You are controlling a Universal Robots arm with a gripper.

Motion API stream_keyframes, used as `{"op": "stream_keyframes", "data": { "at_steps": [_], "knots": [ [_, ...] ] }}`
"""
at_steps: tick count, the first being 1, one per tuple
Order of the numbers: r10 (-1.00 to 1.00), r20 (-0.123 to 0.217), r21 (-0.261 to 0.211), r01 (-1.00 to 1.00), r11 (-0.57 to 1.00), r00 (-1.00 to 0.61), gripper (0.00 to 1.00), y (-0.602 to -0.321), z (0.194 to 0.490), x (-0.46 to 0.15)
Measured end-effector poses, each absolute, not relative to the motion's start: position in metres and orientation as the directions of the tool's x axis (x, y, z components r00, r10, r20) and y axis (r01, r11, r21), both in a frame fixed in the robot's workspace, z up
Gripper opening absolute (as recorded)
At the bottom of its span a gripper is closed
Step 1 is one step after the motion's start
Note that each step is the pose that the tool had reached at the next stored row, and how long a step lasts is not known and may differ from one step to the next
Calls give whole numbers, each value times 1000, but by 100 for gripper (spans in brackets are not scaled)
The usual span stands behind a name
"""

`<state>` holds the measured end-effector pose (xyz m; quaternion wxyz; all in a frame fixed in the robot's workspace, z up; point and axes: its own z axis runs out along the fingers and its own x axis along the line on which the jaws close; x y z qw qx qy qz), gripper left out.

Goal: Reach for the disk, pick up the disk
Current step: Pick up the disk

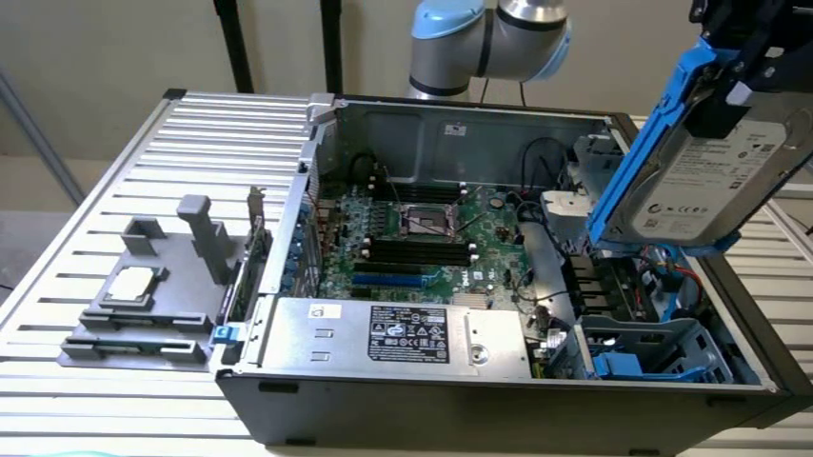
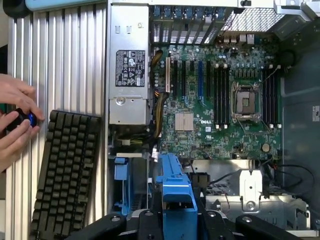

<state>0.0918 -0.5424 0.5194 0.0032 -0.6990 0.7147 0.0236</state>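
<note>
Looking at the exterior view, you see the flat silver-grey hard drive with a white printed label and bright blue plastic rails, the disk [image 1: 705, 157], lifted clear of the open black desktop computer case [image 1: 508, 405]. It hangs tilted above the case's drive end, at the exterior view's right, with its lower edge just over the blue plastic drive cage [image 1: 648, 357]. The black gripper [image 1: 743, 57] has its fingers clamped on the disk's upper end, and the label faces the camera.

In the wrist view you find the gripper [image 2: 175, 212] closed on the blue rail of the disk [image 2: 174, 187], which runs edge-on away from the camera, with the case interior spread out beneath it.

Inside the case you can make out the green motherboard [image 1: 420, 243] with its square processor socket [image 1: 426, 221], and the large silver power supply box with a black label [image 1: 394, 338] along the case's near wall. Behind the case rises the pale blue and grey robot arm [image 1: 489, 43].

On the slatted metal table [image 1: 190, 143], at the exterior view's left, stands a grey plastic holder [image 1: 159, 295] with a small square silver chip [image 1: 131, 283] lying on it, well apart from the disk.

The wrist view also shows you a black keyboard [image 2: 65, 172] lying on the table beside the case, and a person's hands [image 2: 17, 122] at the table's edge holding a small dark object with a blue part.
</note>
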Motion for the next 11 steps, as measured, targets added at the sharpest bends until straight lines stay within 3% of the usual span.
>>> {"op": "stream_keyframes", "data": {
  "at_steps": [11],
  "knots": [
    [-998, -52, 30, -999, 21, -23, 33, -571, 516, 108]
  ]
}}
